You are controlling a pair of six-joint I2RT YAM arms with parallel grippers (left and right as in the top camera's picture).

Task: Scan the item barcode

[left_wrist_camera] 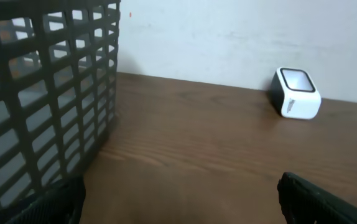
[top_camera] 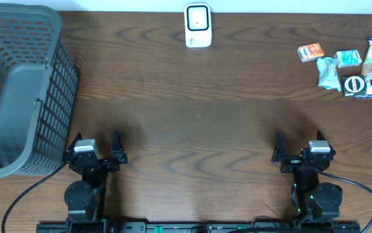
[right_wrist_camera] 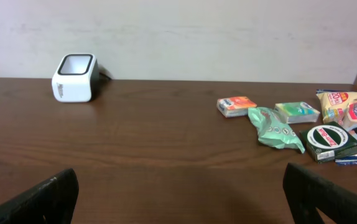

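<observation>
Black fingers of the right gripper (top_camera: 299, 144) stand spread wide and empty, and so do the left gripper's (top_camera: 96, 144). The snack packets (top_camera: 349, 58) cluster at about one o'clock from the right arm, well apart from it, and the scanner (top_camera: 197, 26) sits at eleven. I would take the orange packet (top_camera: 310, 52) (outermost, nothing overlapping it). Its long axis runs roughly nine-to-three, so pinch across its narrow width, then turn its barcode toward the scanner's window, which tilts up toward six o'clock.
</observation>
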